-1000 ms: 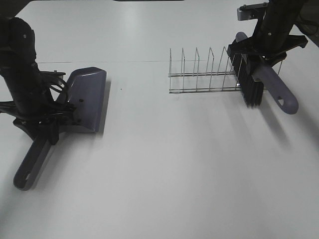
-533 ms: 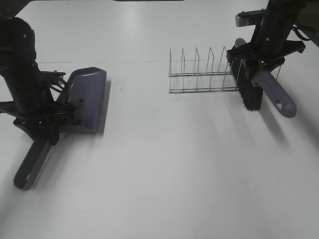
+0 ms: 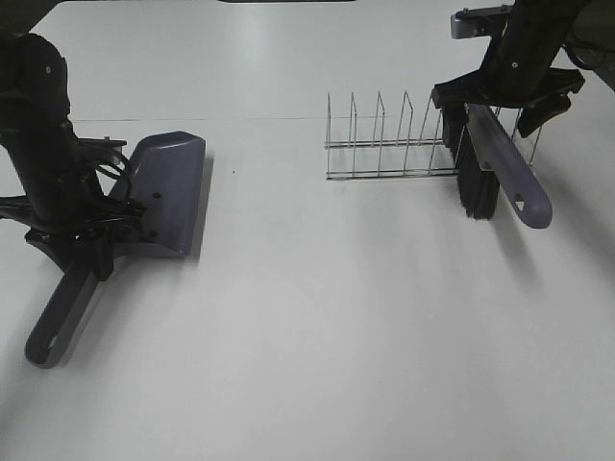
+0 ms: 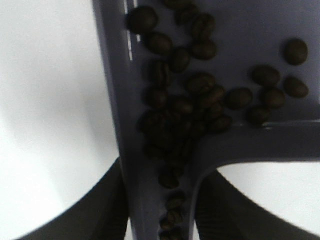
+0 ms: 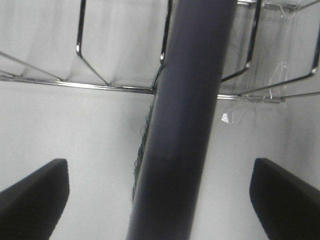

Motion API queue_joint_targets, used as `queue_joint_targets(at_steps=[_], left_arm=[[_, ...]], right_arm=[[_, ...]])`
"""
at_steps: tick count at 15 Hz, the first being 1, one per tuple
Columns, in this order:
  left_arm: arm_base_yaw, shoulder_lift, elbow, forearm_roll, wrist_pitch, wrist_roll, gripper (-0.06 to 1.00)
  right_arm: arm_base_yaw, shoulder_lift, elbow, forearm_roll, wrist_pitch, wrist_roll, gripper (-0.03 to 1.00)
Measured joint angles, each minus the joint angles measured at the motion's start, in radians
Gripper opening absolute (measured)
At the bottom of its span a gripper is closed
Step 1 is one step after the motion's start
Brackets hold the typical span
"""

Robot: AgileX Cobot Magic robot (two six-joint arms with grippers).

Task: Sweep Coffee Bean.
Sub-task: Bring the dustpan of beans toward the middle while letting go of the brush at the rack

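The purple dustpan [image 3: 171, 187] lies on the white table at the left, its long handle [image 3: 58, 312] pointing toward the front edge. My left gripper [image 3: 91, 240] is shut on that handle where it meets the pan. In the left wrist view, the coffee beans [image 4: 192, 97] are heaped in the dustpan [image 4: 250, 20] and along the handle groove, between the gripper [image 4: 162, 212] fingers. The purple brush [image 3: 504, 163] leans in the right end of the wire rack [image 3: 389, 144], bristles [image 3: 477, 192] down. My right gripper [image 3: 504, 101] hovers over it, open. Its fingers [image 5: 35, 195] still straddle the brush handle [image 5: 187, 115].
The wire rack [image 5: 115, 87] has several upright dividers and stands at the back right of the table. A tiny dark speck [image 3: 233, 173] lies on the table just right of the dustpan. A thin seam crosses the tabletop behind the dustpan.
My right gripper has opened and let go of the brush, which now leans in the rack with its handle shifted slightly left. The left arm and dustpan have not moved.
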Motion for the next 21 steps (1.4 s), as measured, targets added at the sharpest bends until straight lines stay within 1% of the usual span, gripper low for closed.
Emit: queue_joint_targets(at_steps=[1,2,5,7,9,11,15,18,21], left_arm=[[0.000,0.000,0.000,-0.010,0.000,0.000,0.32],[0.000,0.000,0.000,-0.010,0.000,0.000,0.32],[0.000,0.000,0.000,-0.029,-0.010,-0.021,0.32],[0.000,0.001,0.000,-0.029,-0.032,-0.032,0.32],[0.000,0.012,0.000,-0.031,-0.032,-0.038,0.32],[0.000,0.045,-0.004,-0.034,-0.026,-0.039,0.32],[0.000,0.051,-0.009,-0.036,-0.025,-0.039,0.32],[0.000,0.051,-0.009,-0.037,-0.025,-0.039,0.32],[0.000,0.051,-0.009,-0.038,-0.019,-0.039,0.32]], right_arm=[[0.000,-0.046,0.000,0.000,-0.005,-0.005,0.91],[0.000,-0.046,0.000,0.000,-0.005,-0.005,0.91],[0.000,-0.145,0.000,0.040,0.070,-0.007,0.91],[0.000,-0.195,0.000,0.045,0.105,-0.008,0.91],[0.000,-0.261,0.010,0.056,0.116,-0.011,0.90],[0.000,-0.340,0.063,0.059,0.115,-0.014,0.89],[0.000,-0.476,0.241,0.059,0.055,-0.014,0.88],[0.000,-0.586,0.396,0.060,-0.021,-0.014,0.88],[0.000,-0.669,0.497,0.060,-0.055,-0.014,0.88]])
